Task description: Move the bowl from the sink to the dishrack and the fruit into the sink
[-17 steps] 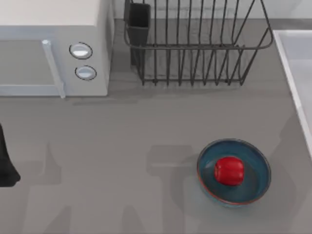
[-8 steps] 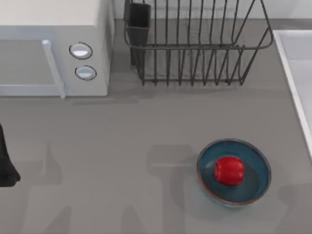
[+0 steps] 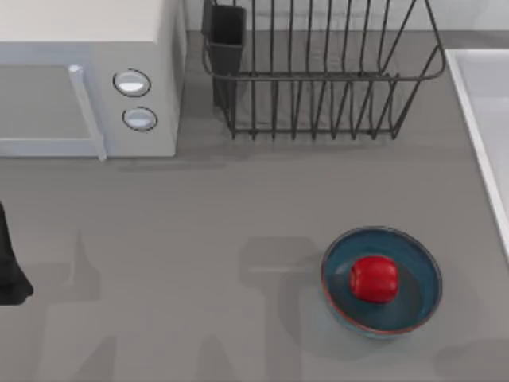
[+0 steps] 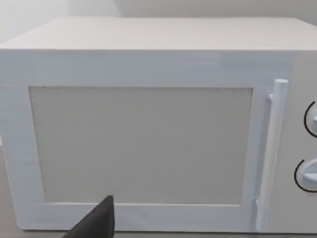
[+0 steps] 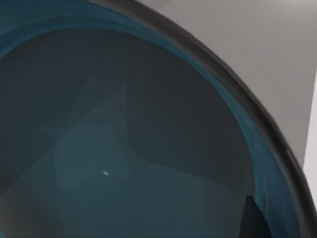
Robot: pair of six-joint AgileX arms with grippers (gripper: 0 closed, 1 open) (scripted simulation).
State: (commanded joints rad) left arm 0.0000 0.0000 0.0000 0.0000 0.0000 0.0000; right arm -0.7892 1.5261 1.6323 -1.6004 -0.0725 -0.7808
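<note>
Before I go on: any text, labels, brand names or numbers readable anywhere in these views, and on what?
None: no view shows a readable word, number or sign.
microwave: door and top blank; its two knobs carry no markings.
dishrack: bare wire, no label.
bowl and fruit: unmarked.
sink: plain rim.

No readable text, labels, brands, numbers or signs anywhere. Microwave (image 3: 87, 79) front and its 2 knobs (image 3: 132, 83) are blank, no dial markings legible; same in the left wrist view, door (image 4: 141, 146) plain. Bowl (image 3: 382, 280), fruit (image 3: 373, 278), dishrack (image 3: 318, 72) and sink (image 3: 481, 119) carry no print.
</note>
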